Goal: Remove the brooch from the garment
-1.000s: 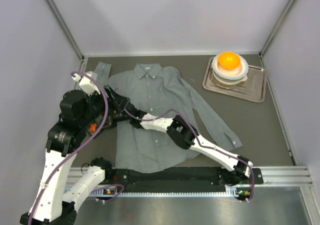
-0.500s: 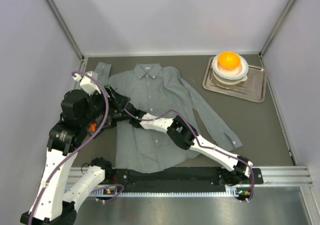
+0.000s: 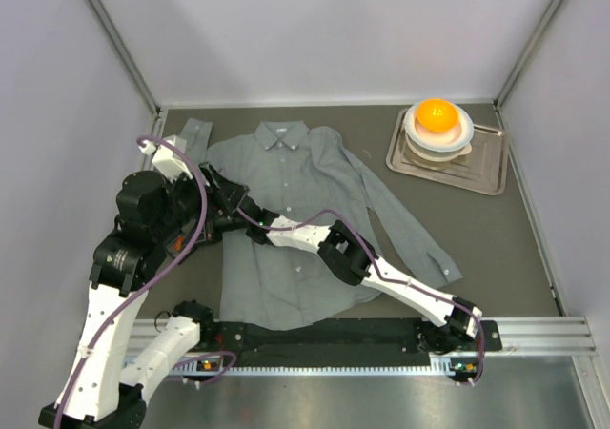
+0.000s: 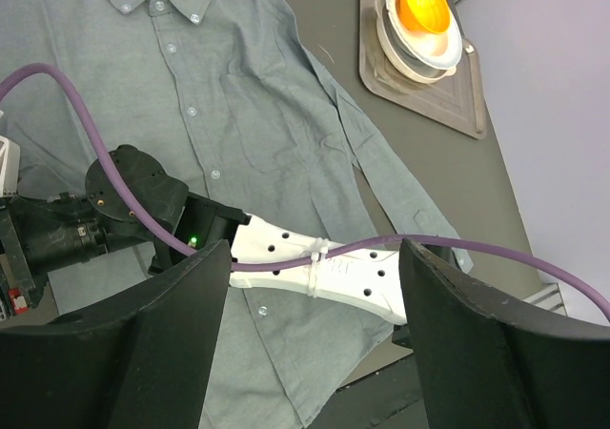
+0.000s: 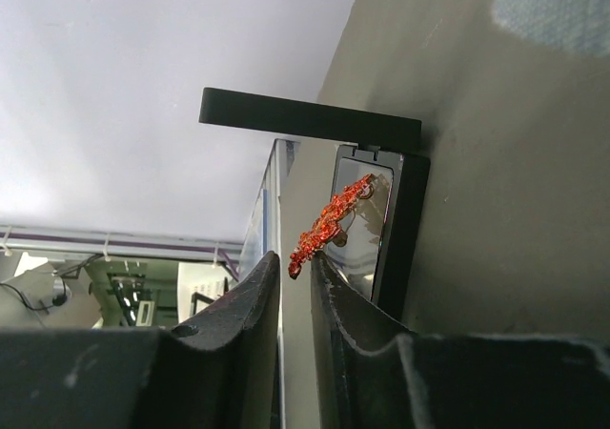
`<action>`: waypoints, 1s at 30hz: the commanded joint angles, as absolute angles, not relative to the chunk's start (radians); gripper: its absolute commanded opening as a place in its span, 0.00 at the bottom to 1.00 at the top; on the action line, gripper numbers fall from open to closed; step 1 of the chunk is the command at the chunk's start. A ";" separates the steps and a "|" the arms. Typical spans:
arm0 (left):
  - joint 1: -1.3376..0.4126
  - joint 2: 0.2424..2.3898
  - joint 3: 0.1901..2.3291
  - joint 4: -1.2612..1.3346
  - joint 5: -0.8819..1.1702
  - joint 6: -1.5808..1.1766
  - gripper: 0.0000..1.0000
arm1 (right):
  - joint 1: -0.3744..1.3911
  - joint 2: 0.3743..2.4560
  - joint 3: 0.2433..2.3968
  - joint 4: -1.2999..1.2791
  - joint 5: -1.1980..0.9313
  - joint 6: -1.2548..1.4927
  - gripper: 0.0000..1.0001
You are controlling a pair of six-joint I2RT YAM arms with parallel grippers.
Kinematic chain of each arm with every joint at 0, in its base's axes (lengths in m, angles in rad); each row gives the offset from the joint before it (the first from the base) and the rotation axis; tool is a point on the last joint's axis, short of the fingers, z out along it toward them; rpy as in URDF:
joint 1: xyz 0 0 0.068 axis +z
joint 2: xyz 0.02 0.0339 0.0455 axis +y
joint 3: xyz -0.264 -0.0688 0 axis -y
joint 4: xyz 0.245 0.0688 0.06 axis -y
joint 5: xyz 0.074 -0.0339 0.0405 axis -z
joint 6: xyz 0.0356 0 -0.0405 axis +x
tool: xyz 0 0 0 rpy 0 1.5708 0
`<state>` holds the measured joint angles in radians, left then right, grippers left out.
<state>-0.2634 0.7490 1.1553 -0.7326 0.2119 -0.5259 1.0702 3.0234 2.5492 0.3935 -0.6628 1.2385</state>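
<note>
Gaping wide, left claw (image 4: 313, 250) hangs over soft grey woven garment (image 4: 238, 114); right claw (image 5: 295, 272) a narrow slit, jagged glittery orange-red brooch (image 5: 329, 221) at its tips, grip unclear.

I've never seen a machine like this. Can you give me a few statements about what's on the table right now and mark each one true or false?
1. The brooch is pinned to the collar of the shirt. False: it is off the shirt, one end between the fingertips of the right pincer, in front of a small black box.
2. The left pincer stands wide open with nothing in it. True.
3. The orange ball lies on the shirt. False: it sits in stacked white bowls on a metal tray.
4. The shirt lies spread out, buttons facing up. True.
</note>
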 commanded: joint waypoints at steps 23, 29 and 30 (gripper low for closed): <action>-0.265 0.747 1.180 -0.709 0.226 -0.540 0.76 | 1.065 2.846 2.366 0.334 -0.667 1.068 0.57; -0.265 0.753 1.170 -0.701 0.227 -0.548 0.76 | 1.057 2.816 2.306 0.371 -0.670 1.058 0.57; -0.265 0.755 1.169 -0.698 0.229 -0.551 0.76 | 1.054 2.810 2.293 0.391 -0.673 1.060 0.57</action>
